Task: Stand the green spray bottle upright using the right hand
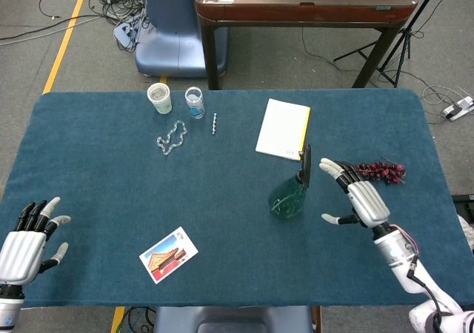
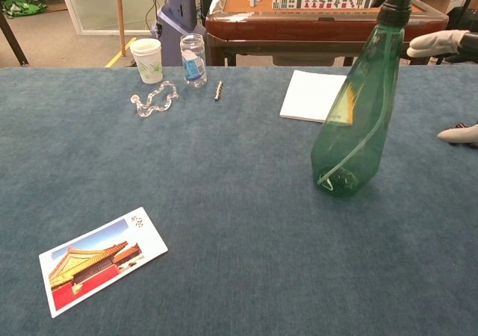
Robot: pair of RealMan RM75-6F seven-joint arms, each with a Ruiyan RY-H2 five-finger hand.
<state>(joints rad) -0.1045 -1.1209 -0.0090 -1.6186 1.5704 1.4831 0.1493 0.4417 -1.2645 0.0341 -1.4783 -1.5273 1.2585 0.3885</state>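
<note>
The green spray bottle has its base on the blue cloth and stands upright, black nozzle at the top. My right hand hovers just right of it with fingers spread, touching nothing; a gap shows between hand and bottle. In the chest view only its fingertips show at the right edge. At the table's front left corner my left hand is open and empty.
A white notebook lies behind the bottle and dark grapes beside my right hand. A postcard lies at front left. A paper cup, small clear jar, bead chain and bolt sit at the back left.
</note>
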